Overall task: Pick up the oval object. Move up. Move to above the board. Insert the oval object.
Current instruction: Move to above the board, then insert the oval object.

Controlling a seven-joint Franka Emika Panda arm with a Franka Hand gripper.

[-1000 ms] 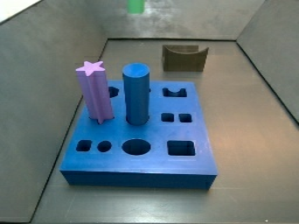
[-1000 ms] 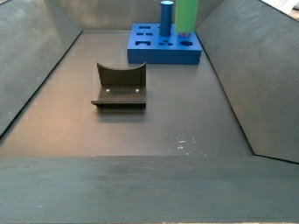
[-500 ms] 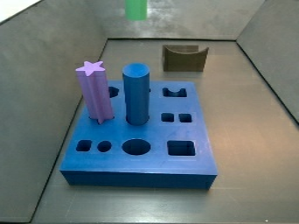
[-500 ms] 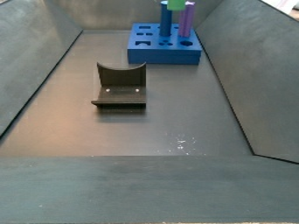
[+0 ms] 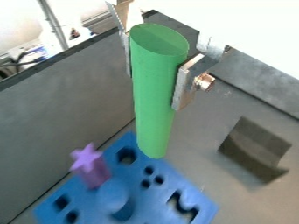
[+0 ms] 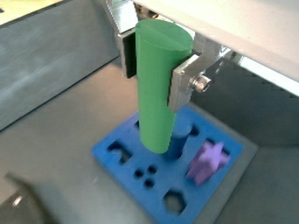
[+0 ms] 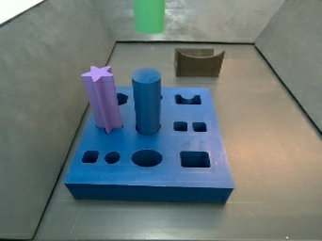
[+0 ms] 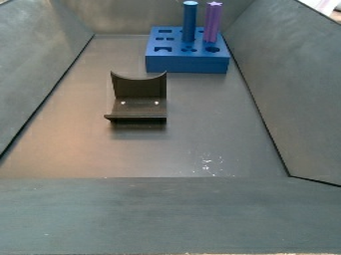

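Since a second ago the oval object [image 7: 149,15] has dropped lower in a side view (top cropped). It hangs upright, clamped near its top in the gripper [image 5: 156,56], above the board [image 6: 122,147].

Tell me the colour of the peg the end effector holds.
Bright green peg, clearest in both wrist views.
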